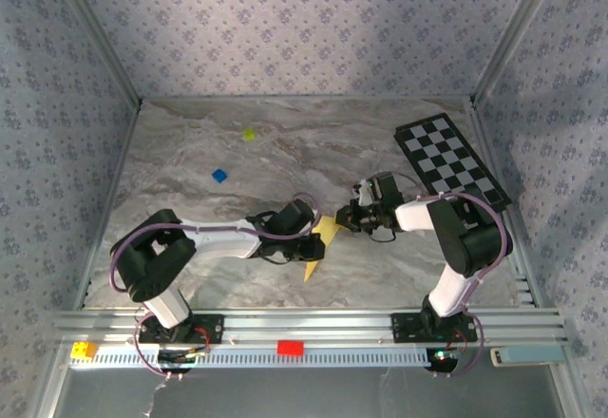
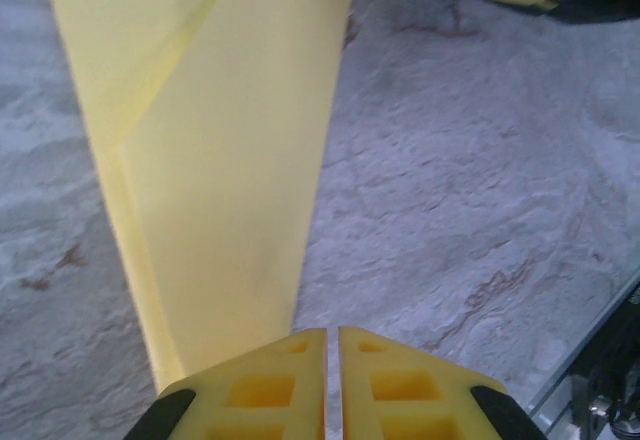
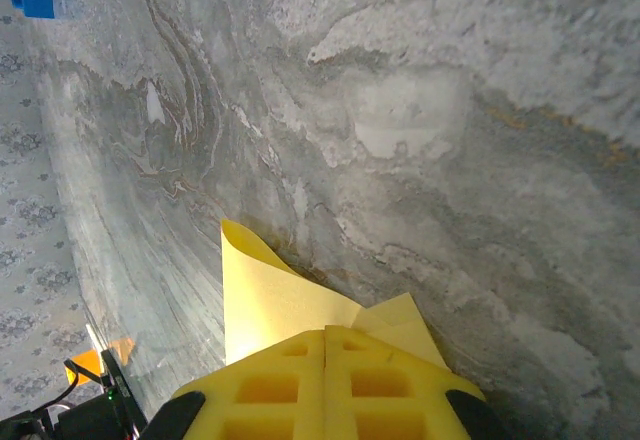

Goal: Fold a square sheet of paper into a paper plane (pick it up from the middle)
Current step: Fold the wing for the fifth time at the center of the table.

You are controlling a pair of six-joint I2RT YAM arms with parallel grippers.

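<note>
The yellow paper [image 1: 326, 234] – a long folded taper – stands partly raised between the grippers. It runs straight out from the left gripper [image 2: 332, 360], widening away. Those jaws are all but clenched. The right gripper [image 3: 325, 360] is clenched, with paper poking from under its tips – whether pinched, I can't tell.

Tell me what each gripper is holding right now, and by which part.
Cannot be told. The left gripper sits almost shut over the narrow end of the paper; the right gripper is shut at its edge. Neither pinch shows.

Top camera looked down from high at the near side, wrist cameras sat close over the tabletop [image 1: 285, 152], all shared the yellow paper [image 1: 326, 233].
</note>
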